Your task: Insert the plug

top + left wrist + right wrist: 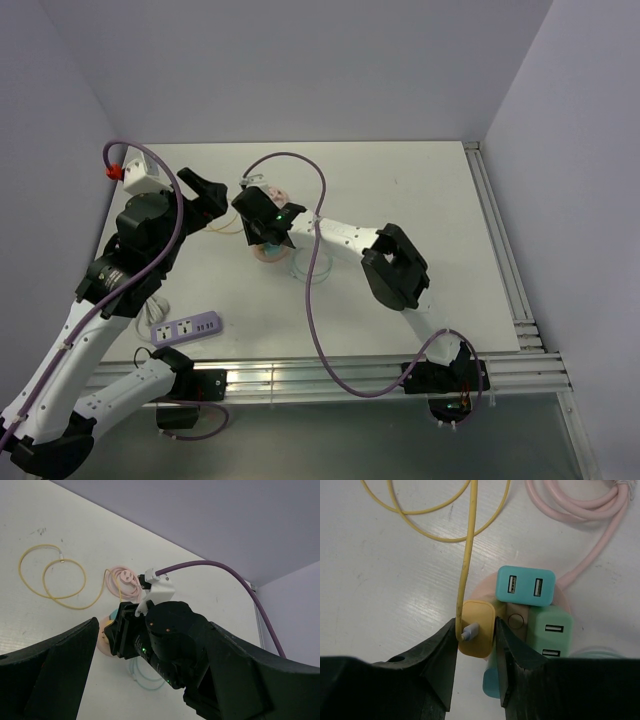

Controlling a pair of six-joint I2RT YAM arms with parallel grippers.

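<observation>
At the far left, the left gripper (205, 192) is hovering wide open, holding nothing. Rightward, the right gripper (475, 630) is pinching the small yellow plastic charger plug (477, 614) sitting on the round pink socket hub (563, 596). Pressing straight down is looking wisest, avoiding tilting toward the teal 2-port adapter (526, 586).
</observation>
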